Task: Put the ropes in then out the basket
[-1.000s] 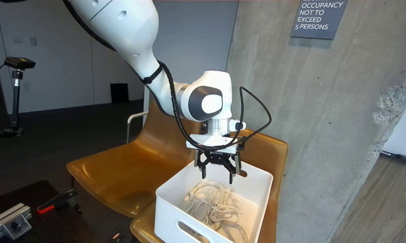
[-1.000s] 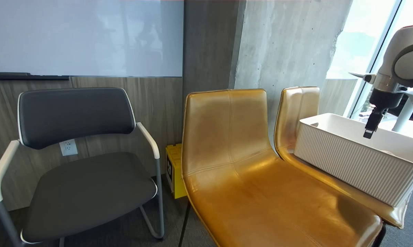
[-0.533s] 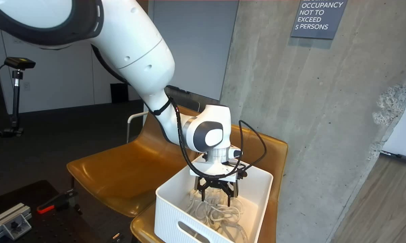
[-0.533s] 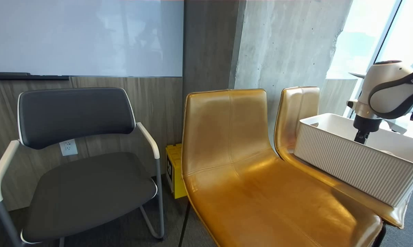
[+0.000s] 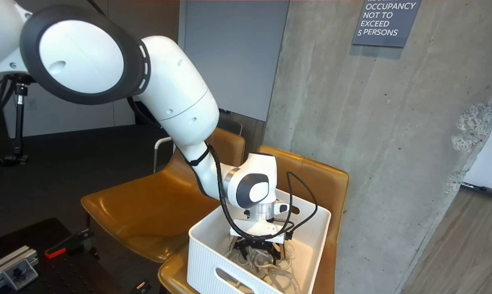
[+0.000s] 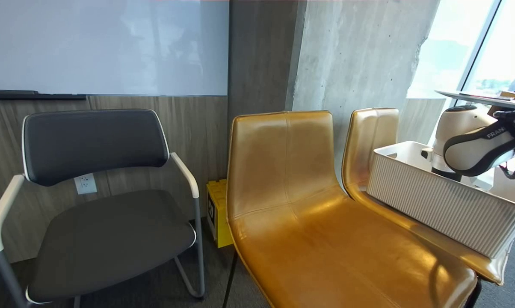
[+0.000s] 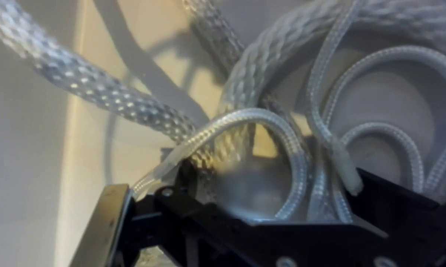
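A white ribbed basket (image 5: pixel 207 261) stands on a tan chair; it also shows in an exterior view (image 6: pixel 428 209). A tangle of pale ropes (image 5: pixel 285 277) lies inside on the basket floor. My gripper (image 5: pixel 257 255) is down inside the basket, among the ropes, pointing downward. In the wrist view my gripper (image 7: pixel 282 181) is open, its fingers wide apart. Thin rope loops (image 7: pixel 299 163) stand between the fingers, and a thick braided rope (image 7: pixel 97 92) runs in toward the left finger. The fingertips are partly hidden by rope.
A second tan chair (image 5: pixel 135 212) stands beside the basket's chair. A concrete pillar (image 5: pixel 385 143) rises behind them. A dark grey chair (image 6: pixel 112 239) and a yellow box (image 6: pixel 218 214) stand farther off. A red-and-black clamp (image 5: pixel 70 245) lies on a dark surface at the near left.
My gripper has moved straight down from above the basket's rim into the ropes, staying open. The arm has lowered with it. The basket has not moved.
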`<state>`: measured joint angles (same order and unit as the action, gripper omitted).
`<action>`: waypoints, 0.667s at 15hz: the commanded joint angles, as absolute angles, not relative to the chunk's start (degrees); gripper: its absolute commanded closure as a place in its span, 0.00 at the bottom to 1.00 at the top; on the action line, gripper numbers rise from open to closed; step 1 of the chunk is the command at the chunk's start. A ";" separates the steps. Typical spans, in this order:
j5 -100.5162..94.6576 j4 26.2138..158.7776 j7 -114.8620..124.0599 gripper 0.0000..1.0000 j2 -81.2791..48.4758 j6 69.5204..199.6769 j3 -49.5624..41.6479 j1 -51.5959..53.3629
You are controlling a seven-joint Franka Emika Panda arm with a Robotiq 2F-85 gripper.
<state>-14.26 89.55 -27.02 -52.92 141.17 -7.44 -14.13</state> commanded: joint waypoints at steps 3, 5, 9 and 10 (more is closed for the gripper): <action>-15.14 91.14 -27.08 0.30 -53.37 142.15 -6.97 -15.27; -14.94 92.62 -26.52 0.45 -52.45 142.49 -6.79 -15.09; -15.18 95.89 -25.02 0.77 -49.70 142.96 -7.24 -14.15; -15.27 96.66 -24.72 0.83 -48.59 142.94 -7.44 -13.99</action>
<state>-14.50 91.83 -26.30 -51.97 141.67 -7.54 -14.33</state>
